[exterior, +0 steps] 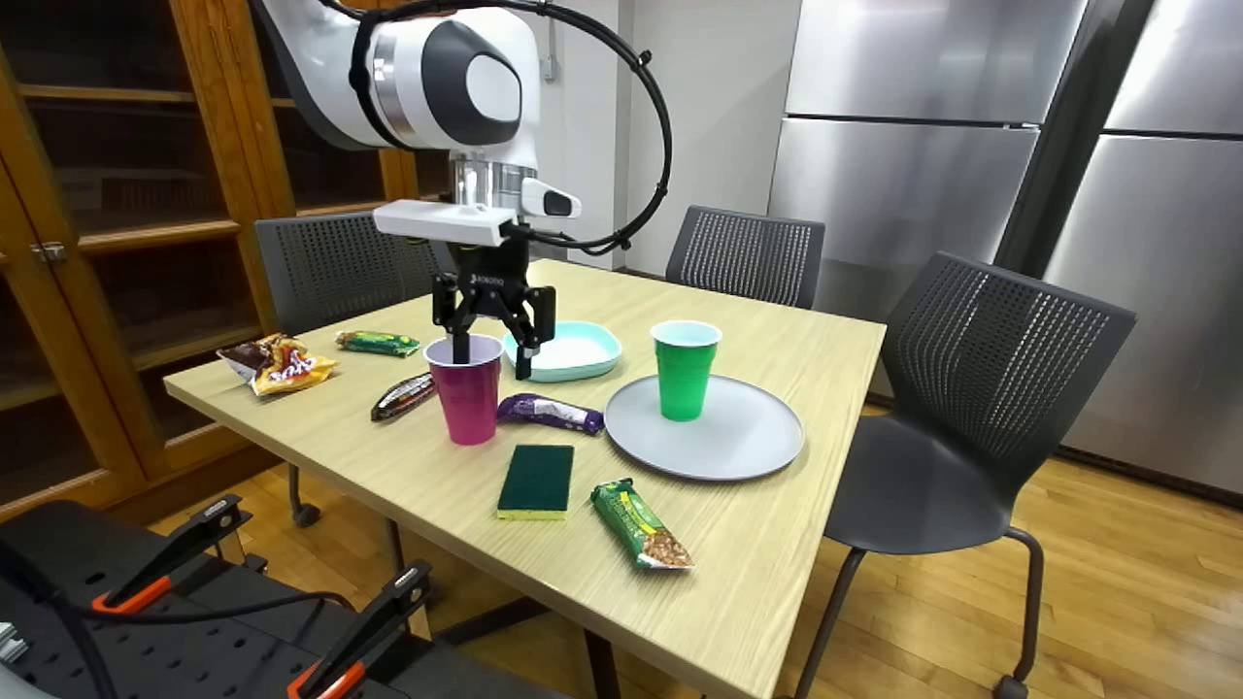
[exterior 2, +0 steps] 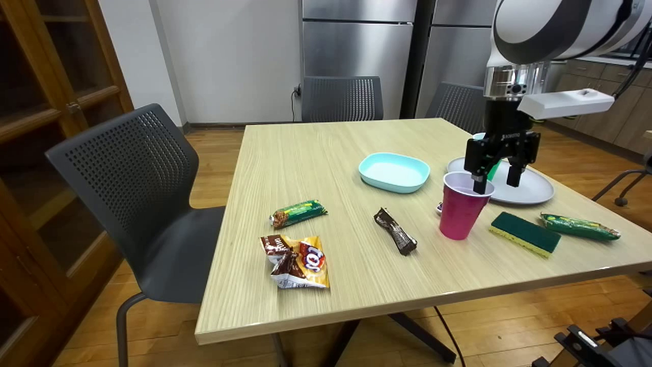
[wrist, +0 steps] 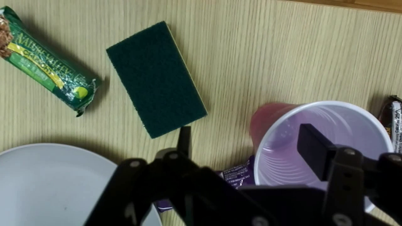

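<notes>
A: How is the gripper (exterior: 493, 357) standing?

B: Its fingers (exterior: 525, 359) are standing well apart, tips pointing down, left of centre in an exterior view.

A: What are they straddling?

B: One side of the magenta cup (exterior: 469, 408). One fingertip (wrist: 315, 152) is showing over the cup's mouth; its partner is hanging outside the rim.

A: Is either one touching the cup?

B: I'm not managing to tell that, nor whether the inner fingertip is dipping below the rim.

A: And where is the cup standing?

B: It's standing upright on the table (exterior: 777, 345), below the inner fingertip, with a purple-wrapped bar (exterior: 551, 413) lying just beside it. In the wrist view its pale mouth is filling the lower right, while the outer fingertip is showing near the middle, by the lower edge of the sponge (wrist: 157, 78).

A: And the arm (exterior: 427, 87), how is it posing?

B: In an exterior view it's slanting in from the upper left, the wrist pointing down at its end, so the gripper is hanging vertically over the table. A black cable (exterior: 668, 146) is arching out to the right of it. Both exterior views are showing the fingers pointing at the tabletop.
</notes>
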Robot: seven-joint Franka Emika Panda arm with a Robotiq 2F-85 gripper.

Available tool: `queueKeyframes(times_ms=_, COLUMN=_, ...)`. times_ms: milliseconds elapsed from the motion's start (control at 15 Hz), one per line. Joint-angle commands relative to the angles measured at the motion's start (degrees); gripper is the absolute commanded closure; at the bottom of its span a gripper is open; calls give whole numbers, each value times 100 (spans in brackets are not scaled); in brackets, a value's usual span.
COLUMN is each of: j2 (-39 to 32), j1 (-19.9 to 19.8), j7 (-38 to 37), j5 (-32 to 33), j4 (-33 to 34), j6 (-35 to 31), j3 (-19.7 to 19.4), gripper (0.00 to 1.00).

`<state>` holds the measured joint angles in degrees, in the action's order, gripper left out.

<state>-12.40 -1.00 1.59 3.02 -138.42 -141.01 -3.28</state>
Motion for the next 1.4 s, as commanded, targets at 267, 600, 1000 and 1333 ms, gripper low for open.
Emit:
queueKeyframes(times_ms=267, j2=10, j1=-2, j7=-62, j5=77, j4=-31, j6=-101, j3=37, gripper=75)
queueKeyframes(times_ms=600, j2=30, j1=-8, j7=-53, j5=65, j4=-51, j6=-117, j3=37, gripper=100)
queueKeyframes(times_ms=1000, j2=164, j1=-27, j7=-16, j5=-23, j4=-80, j6=-86, j3=58, gripper=99)
queueKeyframes(times_ms=1333, j2=492, j1=-121, j7=414, j5=-215, j4=-105, j6=228, j3=104, gripper=99)
